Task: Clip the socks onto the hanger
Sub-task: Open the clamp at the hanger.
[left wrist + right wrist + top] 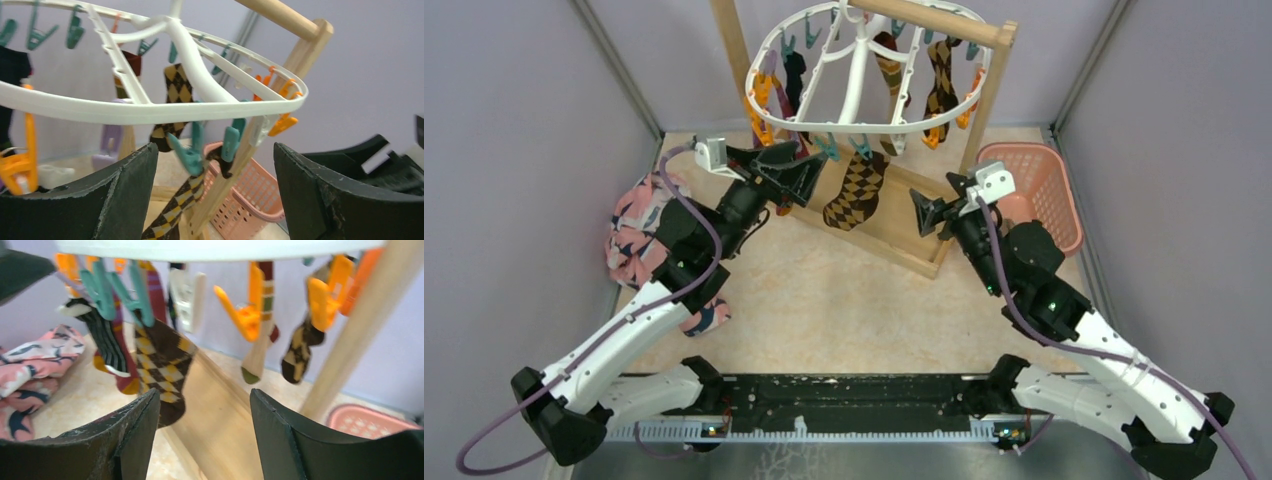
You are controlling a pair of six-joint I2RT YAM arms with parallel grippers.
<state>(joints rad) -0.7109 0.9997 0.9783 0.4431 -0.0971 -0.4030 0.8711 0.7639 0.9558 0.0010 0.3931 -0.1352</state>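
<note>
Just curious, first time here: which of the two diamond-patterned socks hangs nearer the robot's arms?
The sock on the hanger's front rim, under a teal clip; the other sock hangs at the back right.

The right pincer [202,405] has its two dark fingers [125,440] spread wide with nothing between them, under the white rim of the hanger [215,247]. Teal clips [137,290], orange clips [247,307] and a white clip [187,292] hang from the rim. A brown-and-yellow argyle sock [160,357] hangs from a teal one, just beside a dark striped sock [102,337]. A pink bird-print cloth [30,367] lies on the table [75,405] at left, while a wooden post [357,330] and a pink basket [367,422] show at right.
</note>
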